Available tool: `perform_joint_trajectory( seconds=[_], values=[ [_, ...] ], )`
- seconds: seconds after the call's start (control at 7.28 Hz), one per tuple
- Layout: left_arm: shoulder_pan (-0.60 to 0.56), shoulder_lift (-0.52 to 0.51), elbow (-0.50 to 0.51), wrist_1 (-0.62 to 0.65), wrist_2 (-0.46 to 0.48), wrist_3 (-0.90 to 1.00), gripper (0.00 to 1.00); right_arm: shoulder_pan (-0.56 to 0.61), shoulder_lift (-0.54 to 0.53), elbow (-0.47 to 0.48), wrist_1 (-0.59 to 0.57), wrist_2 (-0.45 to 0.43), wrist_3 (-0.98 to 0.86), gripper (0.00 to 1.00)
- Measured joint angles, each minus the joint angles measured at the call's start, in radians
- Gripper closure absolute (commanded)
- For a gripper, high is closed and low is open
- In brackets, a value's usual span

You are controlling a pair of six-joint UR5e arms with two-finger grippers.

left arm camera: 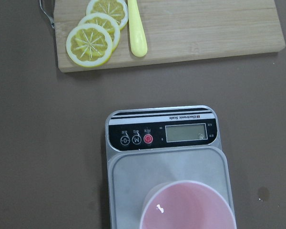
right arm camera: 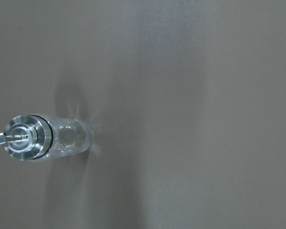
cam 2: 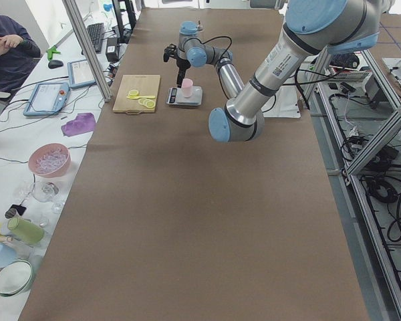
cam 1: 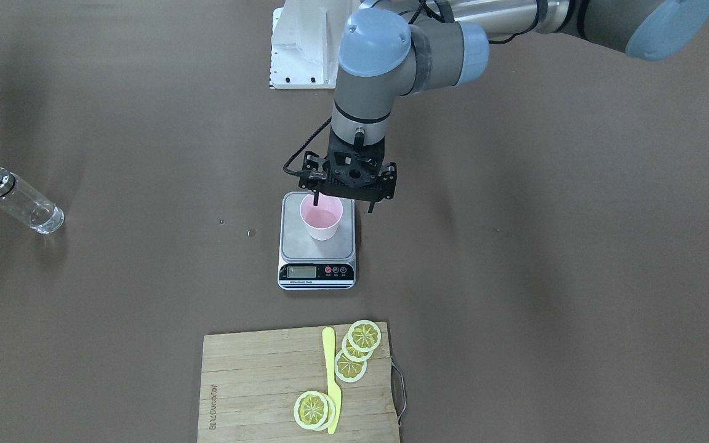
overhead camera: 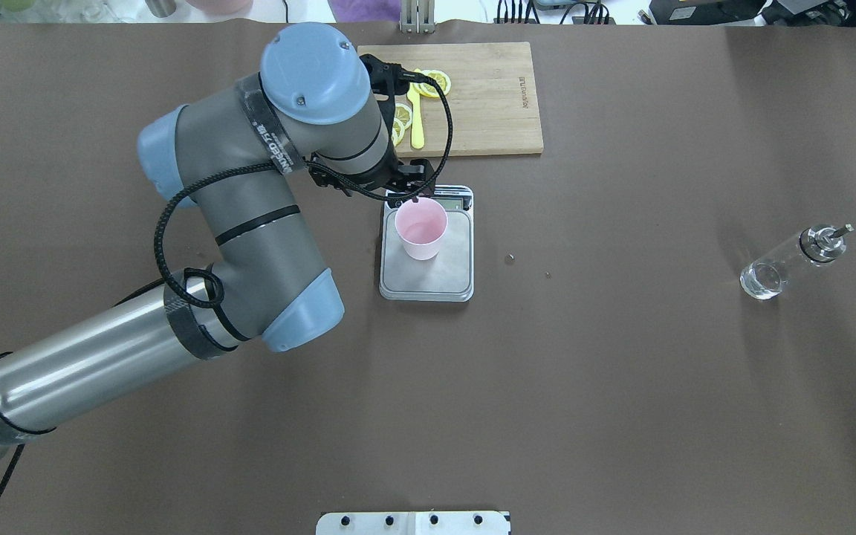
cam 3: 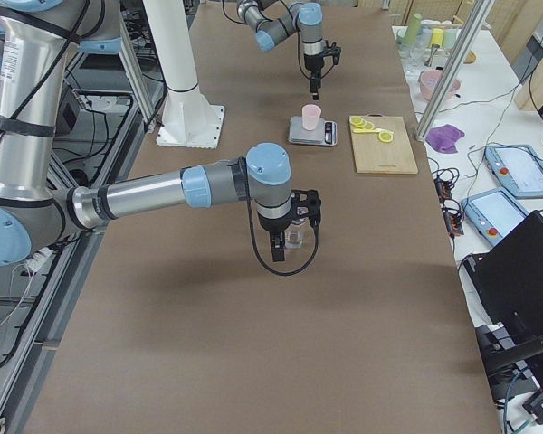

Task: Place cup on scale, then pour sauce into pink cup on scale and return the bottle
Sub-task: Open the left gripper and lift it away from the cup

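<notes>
slick, fragile glass bottle (overhead camera: pixel 785 264) likely wanted a mid-body grasp; left gripper (cam 1: pixel 343 205) released above cup (cam 1: pixel 321 220); right gripper (cam 3: pixel 291 240): could not tell.

Cup (cam 1: pixel 321 219) stands on scale (cam 1: pixel 305 247); cutting board (cam 1: pixel 256 381) near scale; bottle (cam 1: pixel 22 200) well apart
</notes>
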Motion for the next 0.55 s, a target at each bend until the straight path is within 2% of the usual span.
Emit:
perform_joint_trajectory(
  seconds=[0.27, 0.55],
  values=[
    [-0.137, 0.12, -0.156, 0.135, -0.092, 0.227, 0.02, 0.0, 0.002, 0.001, 0.001, 0.001, 0.0, 0.0],
    [-0.337, 0.294, -0.238, 0.183, -0.213, 0.579, 0.02, -0.003, 0.022, 0.013, 0.0, 0.002, -0.002, 0.0]
  ],
)
